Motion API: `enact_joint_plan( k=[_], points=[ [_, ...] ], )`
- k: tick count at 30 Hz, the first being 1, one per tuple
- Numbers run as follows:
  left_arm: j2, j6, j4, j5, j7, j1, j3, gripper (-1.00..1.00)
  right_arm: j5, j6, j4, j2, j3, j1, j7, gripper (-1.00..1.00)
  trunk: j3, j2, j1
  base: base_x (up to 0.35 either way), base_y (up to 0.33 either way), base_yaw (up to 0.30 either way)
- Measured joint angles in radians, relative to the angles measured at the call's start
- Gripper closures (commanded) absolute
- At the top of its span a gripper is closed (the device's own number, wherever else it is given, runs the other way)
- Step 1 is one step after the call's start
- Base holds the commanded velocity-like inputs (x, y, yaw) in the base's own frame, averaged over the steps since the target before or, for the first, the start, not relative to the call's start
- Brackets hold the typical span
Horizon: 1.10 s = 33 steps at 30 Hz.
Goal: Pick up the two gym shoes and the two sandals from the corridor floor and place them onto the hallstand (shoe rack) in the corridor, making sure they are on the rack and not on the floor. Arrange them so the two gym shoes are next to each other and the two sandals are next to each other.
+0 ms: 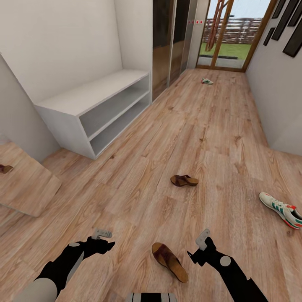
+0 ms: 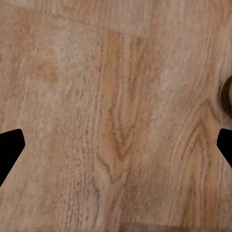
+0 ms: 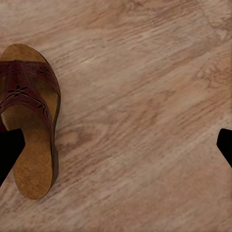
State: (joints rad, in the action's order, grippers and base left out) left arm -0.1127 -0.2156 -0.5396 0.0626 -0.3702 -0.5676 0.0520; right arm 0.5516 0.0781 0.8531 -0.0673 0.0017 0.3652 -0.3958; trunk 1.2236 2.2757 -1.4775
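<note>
While both pincers [image 1: 102, 233] [image 1: 202, 240] gape empty, a sandal [image 1: 169, 261] lies between them on bare floor [image 1: 209, 138].

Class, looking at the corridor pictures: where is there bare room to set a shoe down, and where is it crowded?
The white bench top and its two open shelves are bare. Wide bare floor lies between bench and far sandal. Tightest spot: the near sandal between left gripper and right gripper; a sneaker lies beyond.

open floor [image 1: 201, 138], sandal [image 1: 169, 261] between tools
</note>
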Motion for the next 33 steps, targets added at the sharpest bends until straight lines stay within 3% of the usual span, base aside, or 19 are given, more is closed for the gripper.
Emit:
enact_joint_plan(
  k=[14,33],
  points=[
    [0.0,0.0,0.0,0.0,-0.001,0.0,-0.001,-1.0,0.002,0.0,-0.001,0.0,0.0,0.0,0.0,-1.0,0.056,0.091,-0.05,0.0,0.0,0.145],
    [0.0,-0.001,-0.002,-0.002,-0.001,0.002,-0.002,-1.0,0.003,0.001,-0.029,0.0,0.0,0.0,-0.001,-1.0,0.066,0.091,-0.05,0.0,0.0,0.036]
  ],
)
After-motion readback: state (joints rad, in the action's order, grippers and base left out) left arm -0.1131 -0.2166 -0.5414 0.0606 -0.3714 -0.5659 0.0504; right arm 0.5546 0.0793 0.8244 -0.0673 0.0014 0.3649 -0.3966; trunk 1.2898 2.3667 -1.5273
